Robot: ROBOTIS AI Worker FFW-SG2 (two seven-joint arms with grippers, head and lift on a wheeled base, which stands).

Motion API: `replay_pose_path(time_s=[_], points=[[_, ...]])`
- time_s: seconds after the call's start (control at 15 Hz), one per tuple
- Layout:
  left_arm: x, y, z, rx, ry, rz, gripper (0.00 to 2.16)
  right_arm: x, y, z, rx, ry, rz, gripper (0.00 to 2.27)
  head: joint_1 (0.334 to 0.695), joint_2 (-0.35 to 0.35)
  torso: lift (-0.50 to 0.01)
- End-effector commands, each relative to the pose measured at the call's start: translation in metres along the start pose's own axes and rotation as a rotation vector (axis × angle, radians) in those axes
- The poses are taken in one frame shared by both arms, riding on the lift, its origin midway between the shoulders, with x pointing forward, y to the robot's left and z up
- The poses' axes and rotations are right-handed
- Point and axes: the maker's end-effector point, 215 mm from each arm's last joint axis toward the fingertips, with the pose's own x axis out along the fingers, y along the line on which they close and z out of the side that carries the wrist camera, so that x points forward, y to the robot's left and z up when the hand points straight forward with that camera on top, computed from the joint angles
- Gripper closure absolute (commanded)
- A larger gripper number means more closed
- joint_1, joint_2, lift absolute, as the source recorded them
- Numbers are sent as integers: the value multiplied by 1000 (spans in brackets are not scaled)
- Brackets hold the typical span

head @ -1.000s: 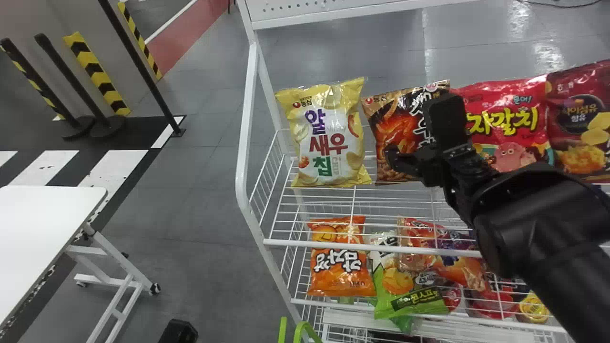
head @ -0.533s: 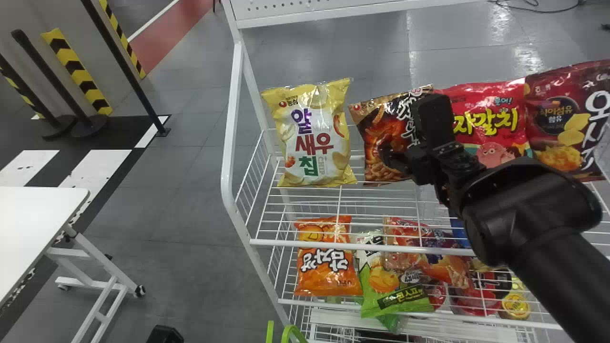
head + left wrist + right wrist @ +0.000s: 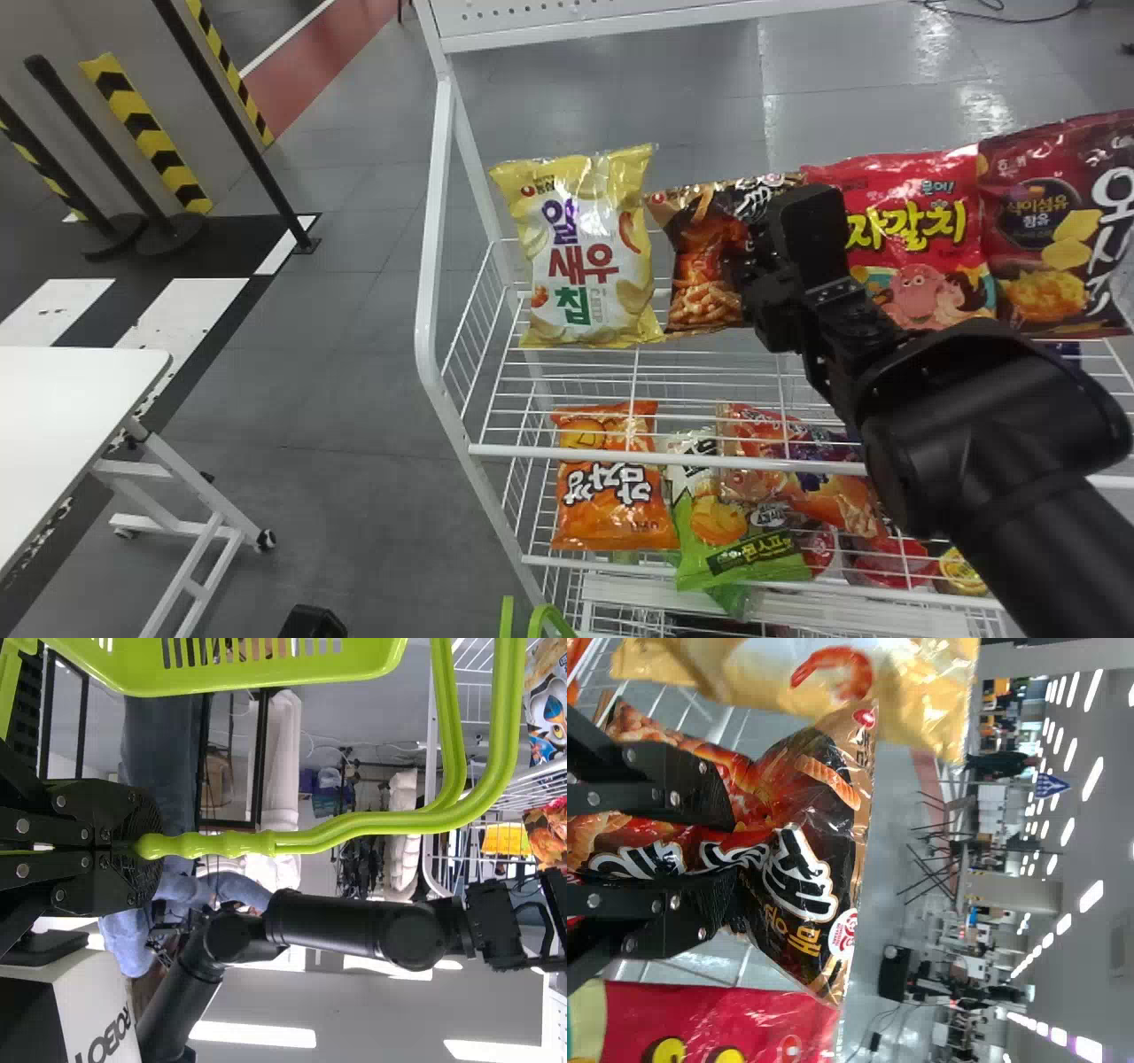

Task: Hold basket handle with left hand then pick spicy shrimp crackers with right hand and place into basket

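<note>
In the head view my right gripper (image 3: 764, 259) is at the black-and-orange spicy shrimp crackers (image 3: 706, 275), on the top rack. The right wrist view has the gripper (image 3: 733, 849) shut on the crackers bag (image 3: 799, 828), whose film bunches up between the two fingers. Part of my parked left arm (image 3: 312, 623) pokes in at the head view's bottom edge, left of the green basket handle (image 3: 540, 618). Seen from the left wrist, my left gripper (image 3: 137, 847) is shut on that handle (image 3: 330, 831), with the basket (image 3: 239, 675) beside it.
A yellow chip bag (image 3: 592, 252) stands close left of the crackers, a red bag (image 3: 912, 239) close right, then a dark red one (image 3: 1054, 221). Below the wire shelf (image 3: 576, 452) lie more snacks. A white table (image 3: 71, 399) is at far left.
The right gripper has closed on the crackers bag, which has narrowed and crumpled around it. Earlier, the head view swung so that the rack shifted left, then slightly back.
</note>
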Motion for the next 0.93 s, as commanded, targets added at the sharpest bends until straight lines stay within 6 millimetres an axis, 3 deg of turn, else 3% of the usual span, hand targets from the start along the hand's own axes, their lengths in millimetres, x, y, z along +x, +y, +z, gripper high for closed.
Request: replay_pose_path(time_s=[0.0, 0.27, 0.73, 0.87], points=[[0, -2, 0, -2, -1, -10, 2132, -15, 2, 15, -25, -17, -16, 2253, 695, 277, -7], [-1, -1, 0, -5, -2, -10, 2132, -50, -13, 10, -108, 58, -124, 2253, 695, 274, -7], [0, -1, 0, -3, 0, -10, 2132, -137, 3, 28, -22, 139, -124, 2253, 695, 269, -7], [1, 0, 0, -5, 3, -8, 2132, -159, 1, 22, -14, 195, -125, 2253, 695, 269, -7]])
